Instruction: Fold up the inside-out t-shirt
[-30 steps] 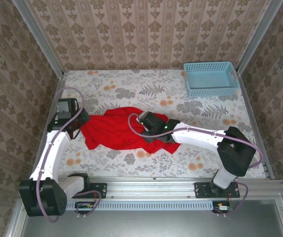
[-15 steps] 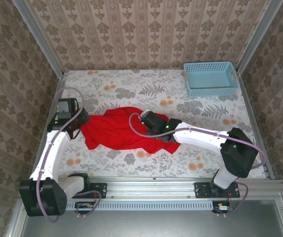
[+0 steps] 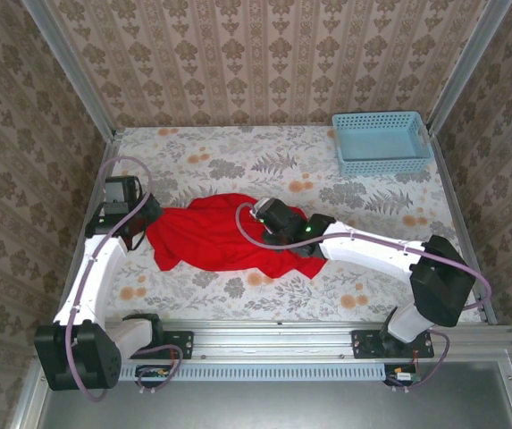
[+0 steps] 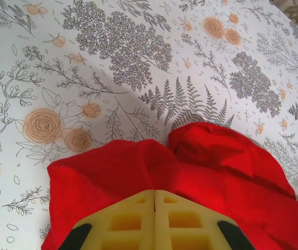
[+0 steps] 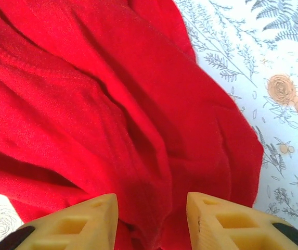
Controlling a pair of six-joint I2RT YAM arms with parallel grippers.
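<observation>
Our left claw is closed, pinching the left edge of the shirt. Our right claw stands open astride a fold. The shirt lies crumpled mid-tabletop. We judge it light and limp, best taken by hems or shoulder seams.

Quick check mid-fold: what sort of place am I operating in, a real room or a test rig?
Likely a staged robot test cell: floral wallpapered panel walls framed by metal posts, a floral-print tabletop, and a metal base rail at its near edge.
</observation>
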